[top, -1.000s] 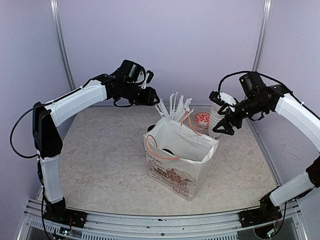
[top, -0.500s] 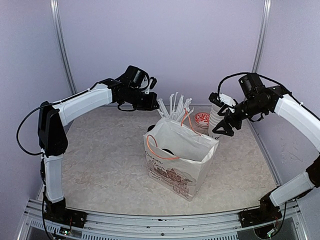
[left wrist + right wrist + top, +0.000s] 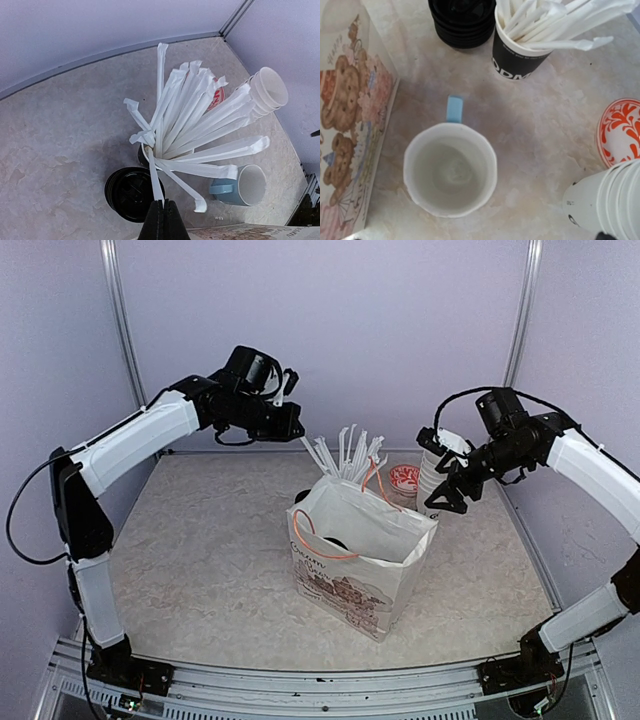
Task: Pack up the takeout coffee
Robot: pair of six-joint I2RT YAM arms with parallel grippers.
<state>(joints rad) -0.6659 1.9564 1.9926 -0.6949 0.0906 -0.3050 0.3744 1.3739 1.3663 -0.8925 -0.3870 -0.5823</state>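
My left gripper (image 3: 161,205) is shut on the tip of one paper-wrapped straw (image 3: 156,185). The straw's other end still sits among the bunch of straws (image 3: 190,115) in a black cup (image 3: 520,55). From above, the left gripper (image 3: 297,434) hangs high, back left of the paper bag (image 3: 350,575). My right gripper (image 3: 450,498) is open over the light-blue mug (image 3: 450,175), holding nothing. The takeout coffee is not plainly in view. A dark round shape (image 3: 335,540) shows inside the bag, and I cannot tell what it is.
A stack of black lids (image 3: 131,192) stands beside the straw cup. Plain white cups (image 3: 610,205) are stacked at the back right, next to a red-and-white patterned lid (image 3: 622,130). The printed bag (image 3: 350,115) stands left of the mug.
The left gripper has shut on a straw's tip and has risen up and to the left with it. The right arm has not moved.
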